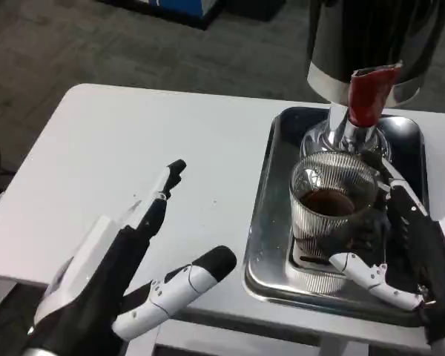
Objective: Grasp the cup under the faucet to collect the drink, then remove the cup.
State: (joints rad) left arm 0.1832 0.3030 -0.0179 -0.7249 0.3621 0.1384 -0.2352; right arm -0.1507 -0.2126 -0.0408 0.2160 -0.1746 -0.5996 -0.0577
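A ribbed clear glass cup with dark drink in its bottom stands on the metal tray, right below the red faucet handle of the silver dispenser. My right hand is open around the cup, its fingers on the cup's right side and its thumb across the front base. My left hand hovers over the white table to the left, fingers spread, holding nothing.
The tray sits at the table's right side, its rim close to the front edge. The white table stretches bare to the left and back. Dark floor lies beyond the table's edges.
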